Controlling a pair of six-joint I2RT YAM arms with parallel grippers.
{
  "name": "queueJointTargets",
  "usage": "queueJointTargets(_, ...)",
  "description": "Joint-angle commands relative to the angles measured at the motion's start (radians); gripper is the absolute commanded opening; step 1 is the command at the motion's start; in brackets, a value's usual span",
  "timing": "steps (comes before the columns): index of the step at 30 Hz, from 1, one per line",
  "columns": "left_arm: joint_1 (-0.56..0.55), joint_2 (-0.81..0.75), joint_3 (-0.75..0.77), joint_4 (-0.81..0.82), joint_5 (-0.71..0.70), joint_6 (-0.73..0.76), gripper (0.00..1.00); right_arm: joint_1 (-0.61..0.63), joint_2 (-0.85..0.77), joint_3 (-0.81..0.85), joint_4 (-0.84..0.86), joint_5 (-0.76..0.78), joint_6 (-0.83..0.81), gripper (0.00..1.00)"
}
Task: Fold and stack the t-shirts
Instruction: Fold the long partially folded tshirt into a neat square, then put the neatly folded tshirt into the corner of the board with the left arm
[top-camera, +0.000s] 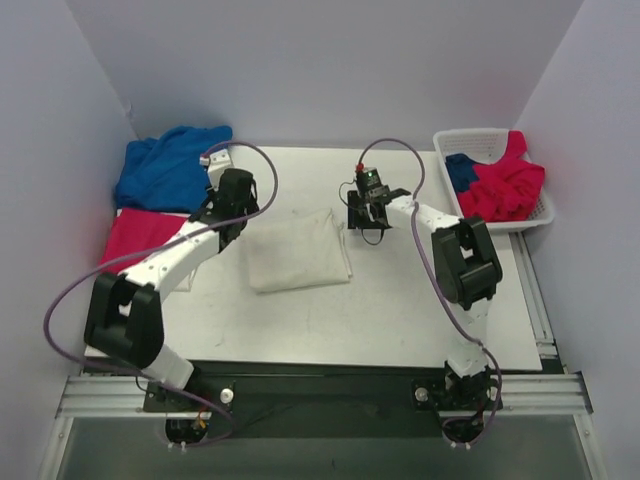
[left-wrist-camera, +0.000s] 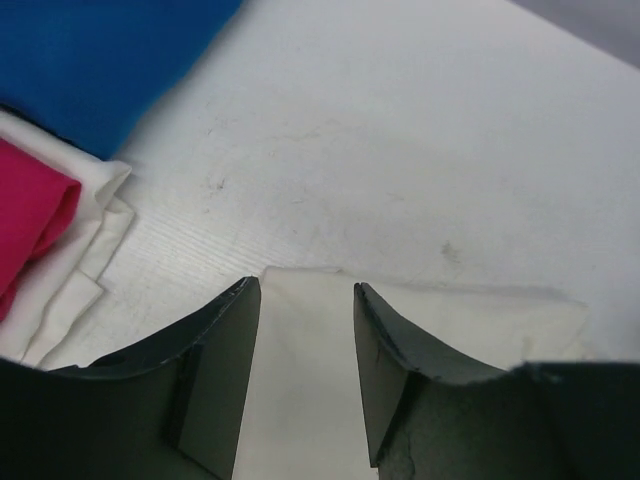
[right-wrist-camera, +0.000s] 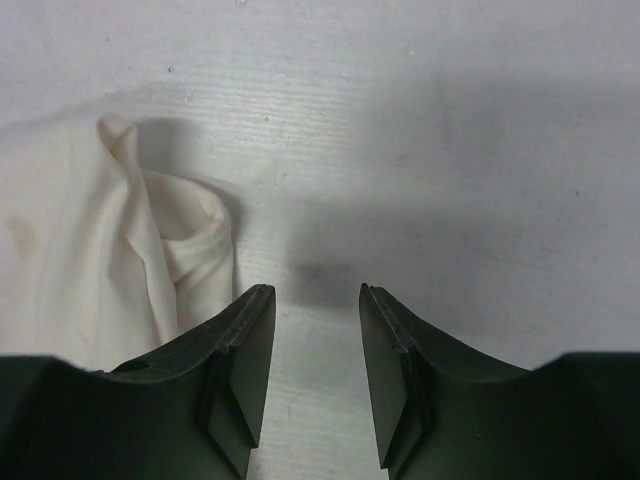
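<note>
The cream shirt (top-camera: 298, 252) lies folded into a rough rectangle on the middle of the table (top-camera: 400, 310). The left gripper (left-wrist-camera: 305, 290) hangs over the cream shirt's far left corner; its fingers (left-wrist-camera: 215, 380) are spread, and the cloth shows in the gap between them, lying flat. Whether the tips touch the cloth cannot be told. The right gripper (right-wrist-camera: 315, 290) is just beside the cream shirt's far right corner, where the fabric bunches into a soft ridge. Its fingers (right-wrist-camera: 240, 370) are also spread, with only bare table between them and the ridge just outside the left finger. Left of the cream shirt, well apart from it, a pink shirt (top-camera: 140, 235) lies at the table's edge on top of a white cloth (left-wrist-camera: 70, 270). A blue shirt (top-camera: 165, 170) sits loosely heaped just beyond the pink one. Far to the right of the cream shirt, at the back corner, a white basket (top-camera: 470, 138) holds a crumpled pink shirt (top-camera: 505, 185), which spills over its rim, and a dark blue shirt (top-camera: 462, 170).
</note>
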Motion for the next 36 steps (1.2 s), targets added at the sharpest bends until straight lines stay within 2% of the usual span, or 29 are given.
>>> queueJointTargets(1,0.008,-0.114,-0.053,-0.012,0.021,-0.017,0.53,-0.004,-0.129,-0.049,-0.025,0.034,0.029,0.40)
queueJointTargets(6,0.015,-0.183,-0.182,-0.110,0.133,-0.089,0.56,0.016,-0.207,-0.118,-0.026,0.033,0.022,0.41)
queueJointTargets(9,0.016,-0.247,-0.289,-0.049,0.219,-0.132,0.59,0.032,-0.254,-0.160,-0.026,0.057,0.008,0.41)
queueJointTargets(11,0.022,-0.301,-0.409,0.051,0.283,-0.163,0.61,0.035,-0.291,-0.192,-0.026,0.073,0.002,0.41)
queueJointTargets(14,0.033,-0.353,-0.524,0.144,0.308,-0.187,0.63,0.035,-0.342,-0.221,-0.025,0.083,0.003,0.42)
queueJointTargets(19,0.048,-0.324,-0.529,0.125,0.294,-0.170,0.67,0.038,-0.391,-0.264,-0.017,0.079,0.012,0.42)
queueJointTargets(23,0.079,-0.268,-0.562,0.175,0.413,-0.195,0.67,0.038,-0.405,-0.273,-0.016,0.082,0.014,0.42)
queueJointTargets(25,0.093,-0.257,-0.587,0.241,0.447,-0.203,0.67,0.038,-0.403,-0.275,-0.019,0.086,0.011,0.42)
queueJointTargets(36,0.180,-0.131,-0.619,0.390,0.661,-0.230,0.68,0.042,-0.384,-0.279,-0.020,0.088,0.017,0.42)
